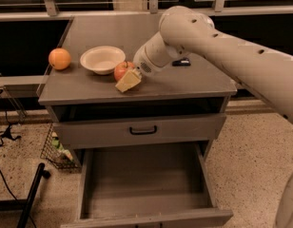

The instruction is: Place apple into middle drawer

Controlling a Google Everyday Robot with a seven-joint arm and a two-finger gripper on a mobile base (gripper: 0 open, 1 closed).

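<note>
The red apple (121, 70) with yellowish patches sits on the grey cabinet top (184, 82), just right of a white bowl. My gripper (126, 79) is down at the apple, against its front right side, with the cream arm reaching in from the right. The apple rests on the top. The middle drawer (141, 175) is pulled out wide below, a deep grey box with a bare flat floor.
An orange round fruit (59, 58) lies at the top's left edge. The white bowl (102, 59) stands between it and the apple. A small black object (181, 62) lies behind the arm. A shut grey drawer front with a black handle (142, 130) is above the open drawer.
</note>
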